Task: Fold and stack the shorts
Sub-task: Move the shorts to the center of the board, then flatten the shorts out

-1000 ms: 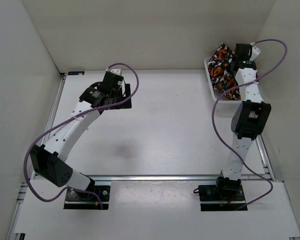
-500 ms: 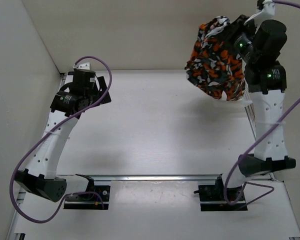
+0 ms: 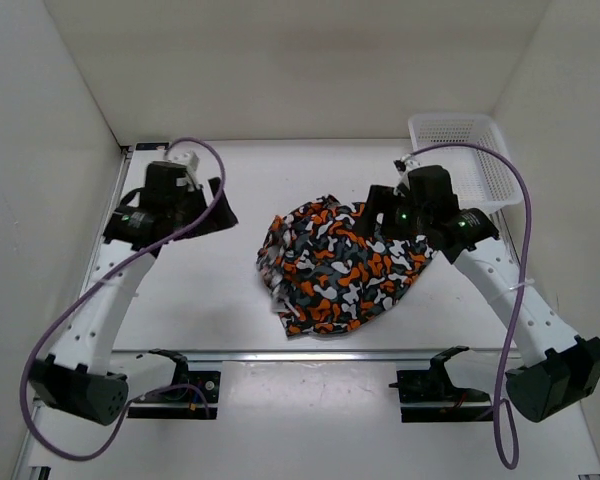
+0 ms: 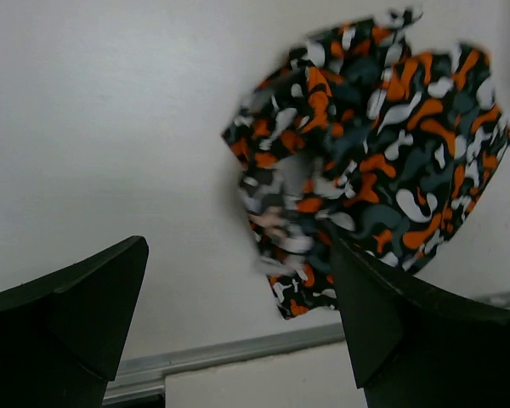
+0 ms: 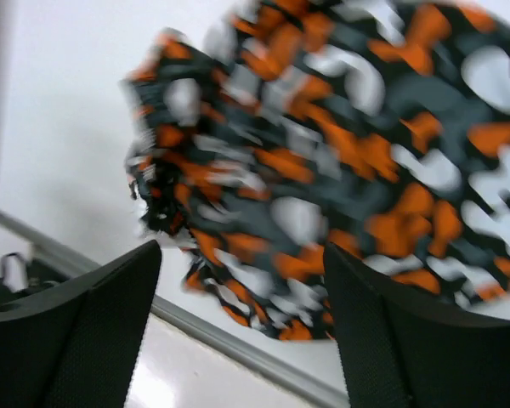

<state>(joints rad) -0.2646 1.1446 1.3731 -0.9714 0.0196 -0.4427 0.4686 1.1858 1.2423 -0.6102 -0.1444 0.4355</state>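
Top view: shorts (image 3: 340, 265) lie in a loose crumpled heap on the table (image 3: 310, 170), roughly centre, a bit toward the R side and near the front rail (image 3: 320, 353). Not folded; cloth bunched, edges ragged on the L side of the heap. Orange/black/grey/white blotch print up. Drawstring not made out.

R gripper (image 3: 380, 215) sits at the far-R edge of the heap, pointing left over it. R wrist cam: jaws stand wide apart, shorts (image 5: 340, 170) fill the view beyond the fingers (image 5: 85, 323), nothing pinched between them. Pic is blurred, so cannot tell if the fingertips touch the cloth.

L gripper (image 3: 215, 212) is over bare table to the left of the heap, apart from it. L wrist cam: jaws spread wide, nothing held; shorts (image 4: 374, 161) seen ahead and to the right, past the fingers (image 4: 76, 314), with white table between.

White mesh basket (image 3: 480, 150) is in the far-R corner of the table, behind the R arm, apart from the shorts.
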